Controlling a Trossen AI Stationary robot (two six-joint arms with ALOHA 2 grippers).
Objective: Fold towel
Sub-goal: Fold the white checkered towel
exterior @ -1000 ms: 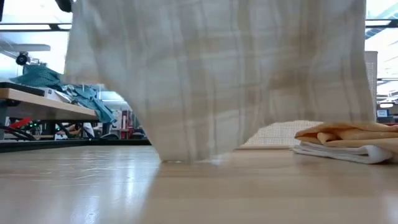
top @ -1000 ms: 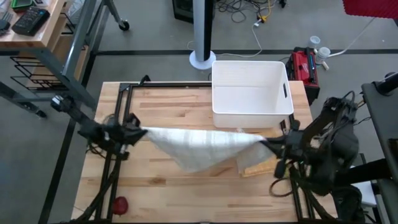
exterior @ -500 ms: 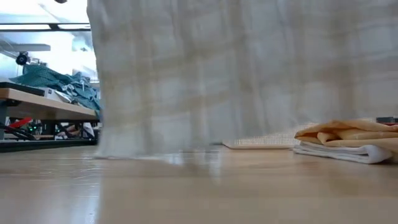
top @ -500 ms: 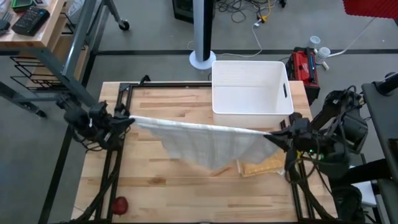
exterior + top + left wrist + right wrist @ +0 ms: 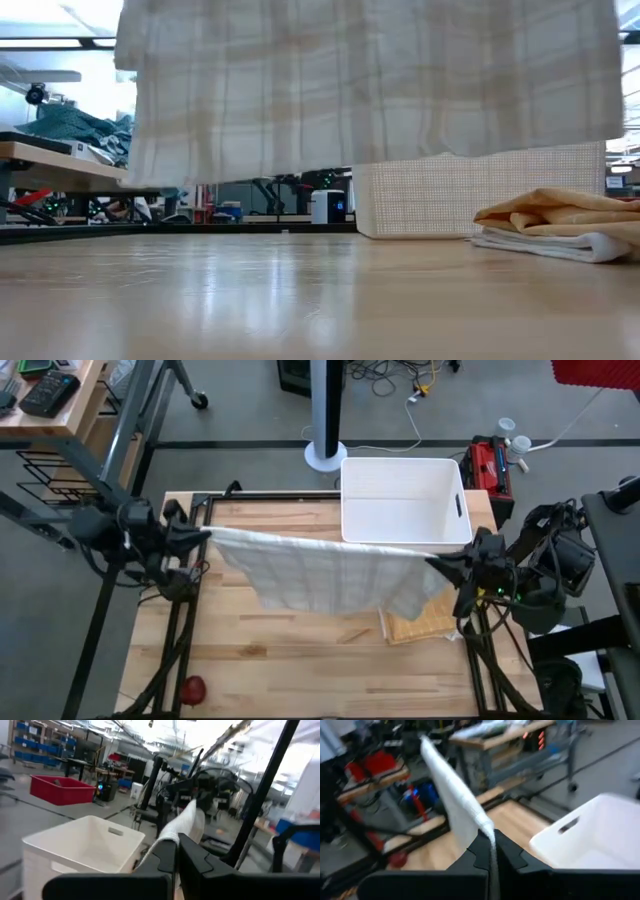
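A wooden butcher-block table (image 5: 300, 660) fills the overhead view. Nearest the camera edge, a small red round object (image 5: 192, 687) sits at the table's front left corner. Farther in, toward the right, a folded orange-yellow cloth on a white folded cloth (image 5: 560, 228) lies flat on the wood.

Above the middle of the table, a pale plaid-woven cotton towel (image 5: 330, 575) hangs in the air, stretched wide between the two arms. The left gripper (image 5: 200, 535) has its fingers pinched together on the towel's left top corner, at the left side of the table. The right gripper (image 5: 443, 567) has its fingers pinched together on the right top corner, at the right side. From table height, the towel's lower hem hangs clear of the wood.

Behind the towel stands a white rectangular plastic bin (image 5: 405, 500) at the table's far edge.

Judging progress: the towel is lifted and spread open, but no fold is visible, so the folding itself appears not yet begun. Laying it down and doubling it over remain.

Hard to make out: both wrist views are blurred, and the towel's top edge and both grippers are cut off above the table-height view. The towel hides part of the bin's front wall and part of the orange-yellow cloth from above.
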